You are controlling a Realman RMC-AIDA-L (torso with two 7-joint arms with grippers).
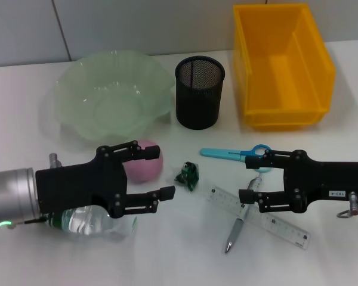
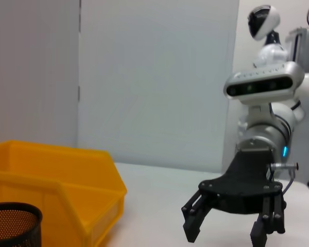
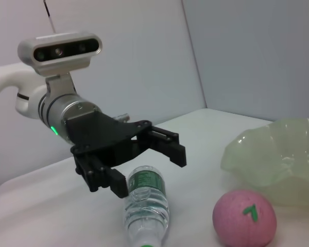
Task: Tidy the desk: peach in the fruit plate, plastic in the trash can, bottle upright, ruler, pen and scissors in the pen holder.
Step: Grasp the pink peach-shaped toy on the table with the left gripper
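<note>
The pink peach (image 1: 144,162) (image 3: 244,216) rests on the table just in front of the pale green fruit plate (image 1: 107,98) (image 3: 278,159). My left gripper (image 1: 162,173) (image 3: 144,165) hovers open beside the peach, above the clear bottle (image 1: 89,221) (image 3: 147,201), which lies on its side. A crumpled green plastic scrap (image 1: 187,174) sits between the two grippers. My right gripper (image 1: 249,180) (image 2: 232,227) is open over the transparent ruler (image 1: 268,221) and the grey pen (image 1: 237,226), with the blue scissors (image 1: 232,154) just behind it. At the back stand the black mesh pen holder (image 1: 200,92) (image 2: 13,224) and the yellow trash can (image 1: 283,65) (image 2: 56,180).
The white table ends at a grey wall behind the plate, holder and bin. Bare table shows along the front edge between the bottle and the pen.
</note>
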